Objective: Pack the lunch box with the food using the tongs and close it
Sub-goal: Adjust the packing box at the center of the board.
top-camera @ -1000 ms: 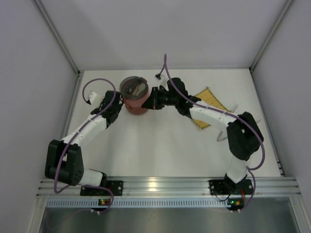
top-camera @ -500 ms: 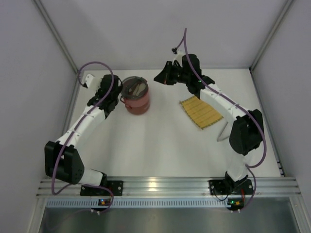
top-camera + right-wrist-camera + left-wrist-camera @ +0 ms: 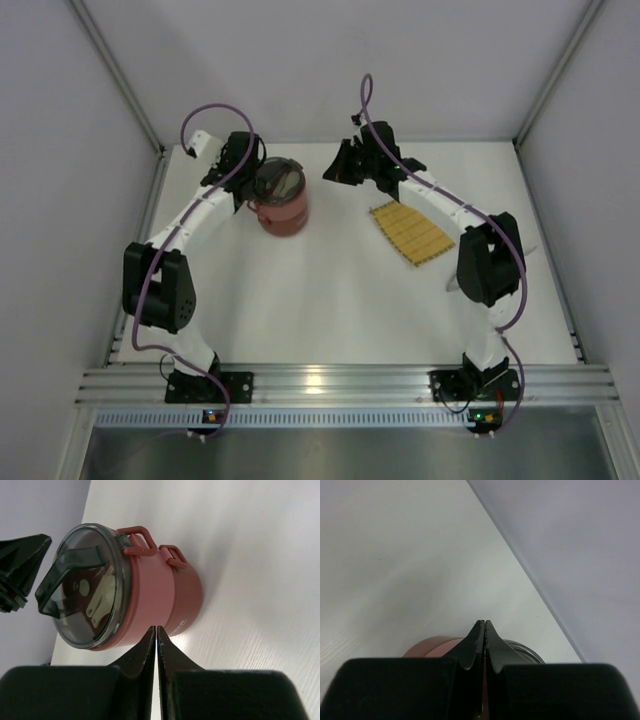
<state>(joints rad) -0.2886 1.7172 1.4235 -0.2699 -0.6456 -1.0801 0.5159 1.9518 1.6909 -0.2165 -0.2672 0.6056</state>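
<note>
Yellow mat (image 3: 413, 232) on white table (image 3: 330, 300)

**Head count at the table: ones and twos**

Two arms stand here, the left arm (image 3: 190, 225) and the right arm (image 3: 450, 210). Each ends in one gripper, so that makes two: the left gripper (image 3: 484, 624) and the right gripper (image 3: 156, 629). Two purple cables (image 3: 215, 112) loop overhead, one per arm.

One lunch box (image 3: 280, 205) sits at eleven o'clock from the middle of the table (image 3: 330, 310). It has two stacked tiers, two side handles (image 3: 137, 540) that I can see, and one smoky lid (image 3: 85, 580). Under the lid lie cream sticks (image 3: 100, 602), two as far as I can tell. One yellow mat (image 3: 412, 232) lies between two and three o'clock.
</note>
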